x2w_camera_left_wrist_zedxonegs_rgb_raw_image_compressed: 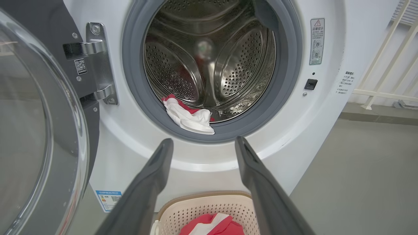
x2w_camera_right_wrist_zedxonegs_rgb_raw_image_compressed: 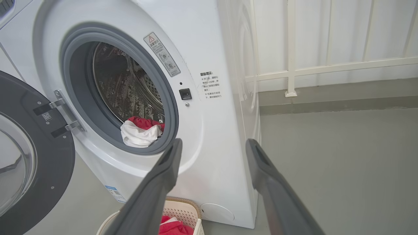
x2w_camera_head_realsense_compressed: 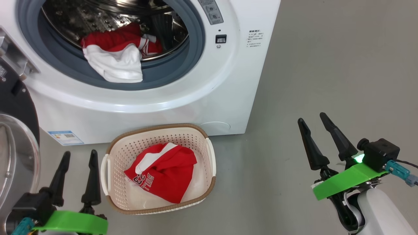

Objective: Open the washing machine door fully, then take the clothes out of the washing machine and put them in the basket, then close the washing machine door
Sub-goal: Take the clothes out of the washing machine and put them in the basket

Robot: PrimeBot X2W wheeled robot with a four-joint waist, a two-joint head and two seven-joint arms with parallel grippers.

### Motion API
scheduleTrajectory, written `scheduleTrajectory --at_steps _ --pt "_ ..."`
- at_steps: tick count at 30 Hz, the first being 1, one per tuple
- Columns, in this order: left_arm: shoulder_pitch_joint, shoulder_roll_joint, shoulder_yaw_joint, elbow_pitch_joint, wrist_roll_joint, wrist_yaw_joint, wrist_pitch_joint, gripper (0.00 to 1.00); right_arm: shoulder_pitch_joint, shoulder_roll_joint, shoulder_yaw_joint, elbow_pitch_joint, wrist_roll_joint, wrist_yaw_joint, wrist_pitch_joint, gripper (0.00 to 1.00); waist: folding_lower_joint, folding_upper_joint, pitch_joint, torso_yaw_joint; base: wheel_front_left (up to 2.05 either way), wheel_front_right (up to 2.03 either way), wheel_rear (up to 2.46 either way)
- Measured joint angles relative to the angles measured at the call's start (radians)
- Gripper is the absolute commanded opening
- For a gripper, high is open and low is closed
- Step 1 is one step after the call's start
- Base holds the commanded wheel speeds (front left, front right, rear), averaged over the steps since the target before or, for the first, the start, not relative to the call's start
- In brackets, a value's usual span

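head view: unloading step. left gripper (x2w_camera_head_realsense_compressed: pixel 80 152) and right gripper (x2w_camera_head_realsense_compressed: pixel 312 117) are open, empty. next move calls for grasping the clothes (x2w_camera_head_realsense_compressed: pixel 114 62) lying in the washing machine (x2w_camera_head_realsense_compressed: pixel 228 81) mouth, beyond the basket (x2w_camera_head_realsense_compressed: pixel 156 127).

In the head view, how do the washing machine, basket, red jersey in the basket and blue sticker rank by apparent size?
Largest to smallest:
1. washing machine
2. basket
3. red jersey
4. blue sticker
No two look alike; the machine is cut off by the frame yet clearly largest.

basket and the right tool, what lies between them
Just bare grey floor, seen in the head view, between the cream perforated plastic basket and the open right tool.
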Motion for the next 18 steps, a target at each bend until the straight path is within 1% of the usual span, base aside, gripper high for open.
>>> scheduleTrajectory --at_steps 18 --pt "0.015 0.002 0.000 -0.026 -0.009 0.017 0.000 1.00 0.001 -0.007 0.008 0.001 0.000 0.000 0.000 1.00 0.0000 0.0000 -0.003 0.002 0.00 0.00 0.00"
